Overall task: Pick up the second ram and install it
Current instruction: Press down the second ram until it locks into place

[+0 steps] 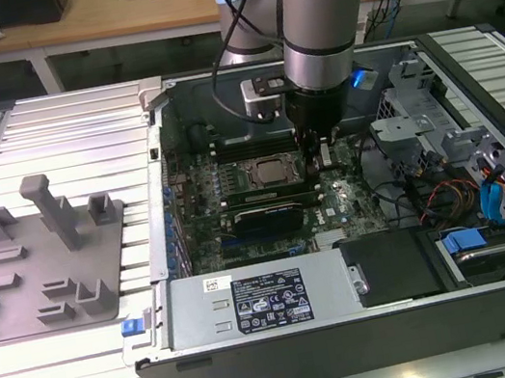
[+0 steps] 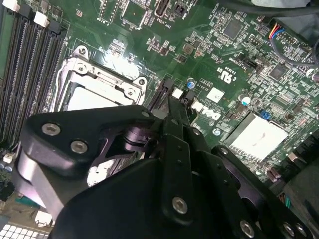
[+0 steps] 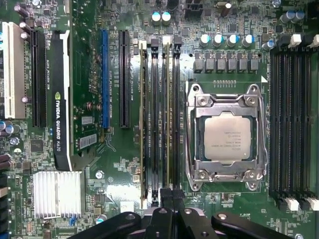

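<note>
Open computer case (image 1: pixel 293 363) lying on a slatted metal table (image 1: pixel 67 134), with a grey fixture plate (image 1: pixel 44 255) beside it on the exterior view's left. The case holds a silver power supply (image 1: pixel 262 297) along its near wall and a green motherboard (image 3: pixel 119 154) on its floor. The robot arm (image 1: pixel 324 10) reaches straight down into the case, and its body hides part of the board in the exterior view. On the board, the first wrist view shows a black graphics card (image 3: pixel 62 99), a finned heatsink (image 3: pixel 57 194), a processor socket (image 3: pixel 227 137) and a bank of bare black slots (image 3: pixel 291 114). The gripper (image 3: pixel 172 196), also seen in the second wrist view (image 2: pixel 172 107) and the exterior view (image 1: pixel 324 159), sits low over the slots between card and socket. Its fingers are shut, tips together, on top of the near end of the second ram (image 3: pixel 171 114), which stands on edge in a slot beside the socket. How deeply it is seated is hard to make out. Another stick (image 3: pixel 144 114) stands two slots away. The gripper body cuts off the near ends of these slots.
</note>
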`<state>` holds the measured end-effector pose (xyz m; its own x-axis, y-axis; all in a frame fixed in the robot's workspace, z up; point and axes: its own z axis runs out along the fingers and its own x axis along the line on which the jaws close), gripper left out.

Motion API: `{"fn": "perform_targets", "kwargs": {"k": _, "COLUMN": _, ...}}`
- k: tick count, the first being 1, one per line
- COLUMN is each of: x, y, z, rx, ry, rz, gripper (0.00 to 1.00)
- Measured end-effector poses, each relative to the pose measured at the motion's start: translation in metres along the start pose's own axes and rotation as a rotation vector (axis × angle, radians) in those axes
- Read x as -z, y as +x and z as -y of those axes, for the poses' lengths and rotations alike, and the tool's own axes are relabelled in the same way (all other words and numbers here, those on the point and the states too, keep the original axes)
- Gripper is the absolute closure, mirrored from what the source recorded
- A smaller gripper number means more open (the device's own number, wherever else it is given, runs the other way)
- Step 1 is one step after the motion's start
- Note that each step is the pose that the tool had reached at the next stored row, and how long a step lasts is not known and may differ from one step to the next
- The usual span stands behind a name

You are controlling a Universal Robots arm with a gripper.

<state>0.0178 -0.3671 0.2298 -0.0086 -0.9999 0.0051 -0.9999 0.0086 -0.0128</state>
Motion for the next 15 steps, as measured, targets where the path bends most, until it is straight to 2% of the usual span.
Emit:
{"fn": "perform_targets", "kwargs": {"k": 4, "x": -0.0011, "y": 0.0, "z": 0.0, "rx": 0.0, "ry": 0.0, "rz": -0.0001, "gripper": 0.92}}
{"fn": "perform_targets", "kwargs": {"k": 5, "x": 0.0048, "y": -0.0003, "z": 0.0001, "rx": 0.0, "ry": 0.0004, "rz": 0.0018, "gripper": 0.92}}
{"fn": "perform_targets", "kwargs": {"k": 6, "x": 0.0138, "y": 0.0, "z": 0.0001, "rx": 0.0, "ry": 0.0001, "rz": 0.0003, "gripper": 0.92}}
{"fn": "perform_targets", "kwargs": {"k": 7, "x": 0.0165, "y": 0.0, "z": 0.0002, "rx": 0.0, "ry": 0.0001, "rz": 0.0003, "gripper": 0.92}}
{"fn": "perform_targets", "kwargs": {"k": 12, "x": 0.0184, "y": 0.0, "z": 0.0001, "rx": 0.0, "ry": 0.0001, "rz": 0.0003, "gripper": 0.92}}
{"fn": "perform_targets", "kwargs": {"k": 13, "x": 0.0184, "y": 0.0001, "z": -0.0036, "rx": 0.0, "ry": 0.0001, "rz": 0.0001, "gripper": 0.92}}
{"fn": "perform_targets", "kwargs": {"k": 14, "x": 0.0184, "y": 0.0001, "z": -0.0148, "rx": 0.0, "ry": 0.0007, "rz": 0.0001, "gripper": 0.92}}
{"fn": "perform_targets", "kwargs": {"k": 15, "x": 0.0185, "y": 0.0001, "z": -0.0219, "rx": 0.0, "ry": 0.0012, "rz": 0.0001, "gripper": 0.92}}
